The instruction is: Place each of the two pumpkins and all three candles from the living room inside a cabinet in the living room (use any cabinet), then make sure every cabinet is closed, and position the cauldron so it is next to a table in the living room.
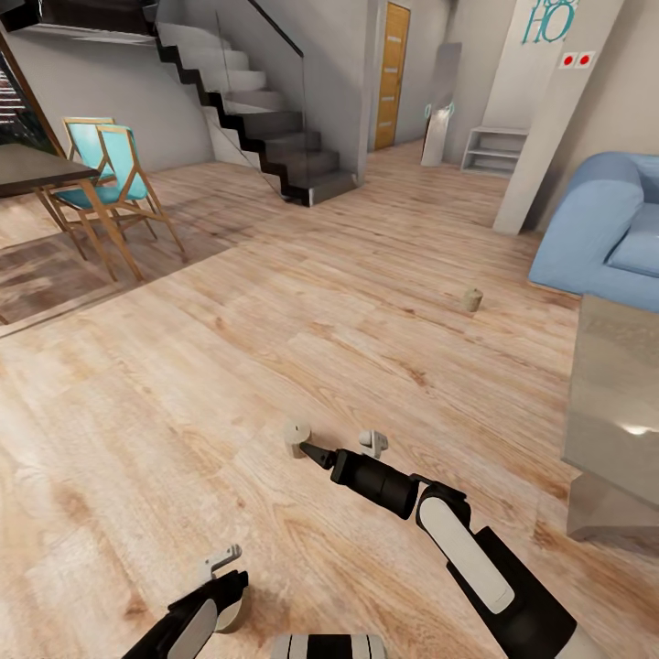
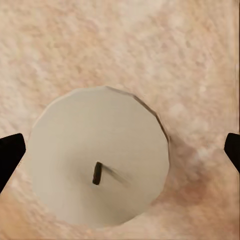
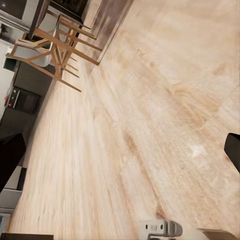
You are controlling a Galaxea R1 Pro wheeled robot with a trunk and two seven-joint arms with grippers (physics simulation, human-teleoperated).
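A beige candle (image 2: 100, 160) with a dark wick stands upright on the wooden floor, seen from straight above in the left wrist view. My left gripper (image 2: 120, 152) hangs over it, open, its dark fingertips (image 2: 10, 155) wide on either side and not touching it. In the head view that candle (image 1: 233, 615) peeks out under my left gripper (image 1: 227, 578) at the bottom. Another candle (image 1: 471, 299) stands on the floor further ahead to the right, near the sofa. My right gripper (image 1: 334, 441) is open and empty above the floor. The glossy grey table (image 1: 613, 403) is at the right edge.
A blue sofa (image 1: 604, 229) sits behind the grey table. A dark dining table (image 1: 37, 169) with turquoise wooden chairs (image 1: 110, 183) stands at the far left, and a staircase (image 1: 265, 119) rises beyond. Open wooden floor lies between them.
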